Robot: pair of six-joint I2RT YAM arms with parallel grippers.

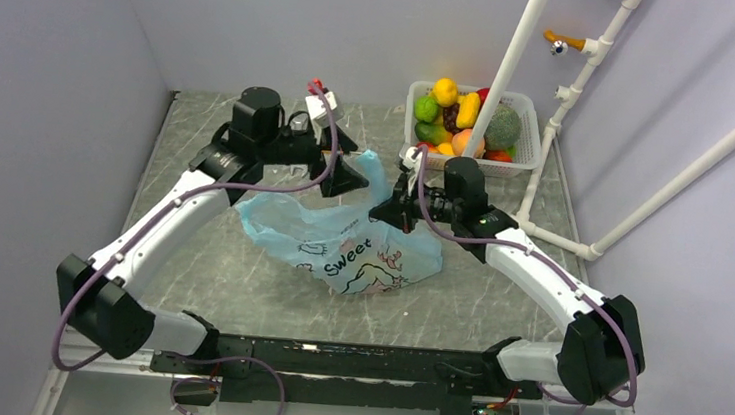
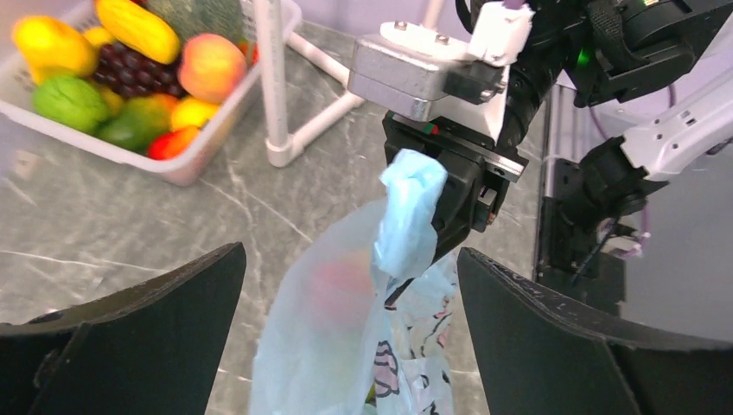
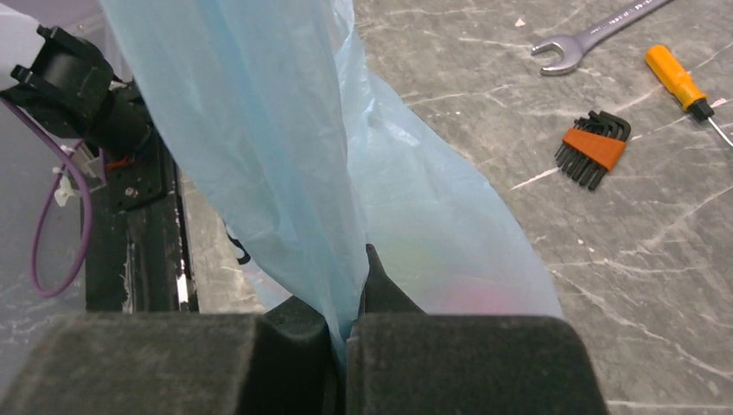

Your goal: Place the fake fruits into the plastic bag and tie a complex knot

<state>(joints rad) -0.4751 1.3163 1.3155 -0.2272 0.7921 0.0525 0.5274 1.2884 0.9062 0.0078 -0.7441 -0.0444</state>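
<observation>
Pale lilac walls close in a grey marbled table [image 1: 226,286], with a white pipe frame [image 1: 518,50] standing at its far right. From above, most of the fake fruits [image 1: 462,115] sit heaped in a white basket [image 1: 531,109] by that frame. The plastic bag [image 1: 340,240] lies crumpled mid-table between the arms. The left hand [image 1: 347,161] hangs over the bag's far edge, and the right hand [image 1: 393,213] meets its right side.

In the left wrist view, the left hand is spread wide and holds nothing, with the bag rising between its fingers. Opposite, the right hand pinches a raised flap of the film. A reddish blur shows through the plastic. It is probably a fruit already inside, but it is too soft to name.

In the right wrist view, the right hand is pressed shut on a gathered fold of the bag, which climbs taut past the lens. Faint pink and yellow tints glow through the film. Beyond it a wrench [image 3: 596,35], an orange-handled screwdriver [image 3: 678,78] and a set of hex keys [image 3: 592,143] lie on the table.

Filling seems barely begun, and the step looks like passing the raised flap from the right hand to the left. The right pinch should hold firm and high without tugging. The left hand should close on the top of the same flap. The right hand should then let go gently, since the thin film stretches and slips easily.
</observation>
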